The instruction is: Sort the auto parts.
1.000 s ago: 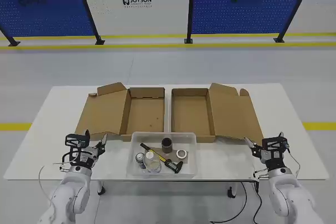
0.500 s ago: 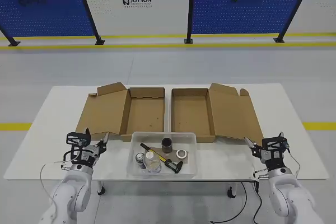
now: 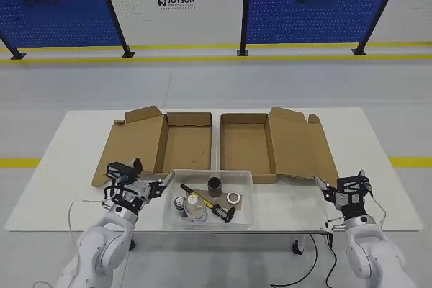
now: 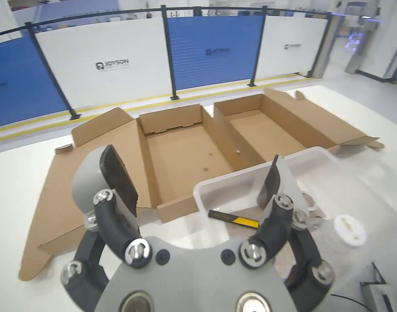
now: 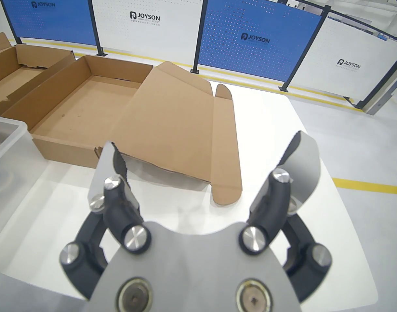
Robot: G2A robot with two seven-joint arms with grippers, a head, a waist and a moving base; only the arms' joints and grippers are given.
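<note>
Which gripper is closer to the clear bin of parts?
Left. The left gripper hovers at the clear bin, one finger by its rim; the right gripper sits well off its opposite side.

One finger of my left gripper (image 4: 191,155) hides the end of the black-and-yellow tool (image 4: 232,218) in the bin (image 4: 224,180) just ahead, and the small parts (image 4: 348,233) beside it blur beyond naming.
</note>
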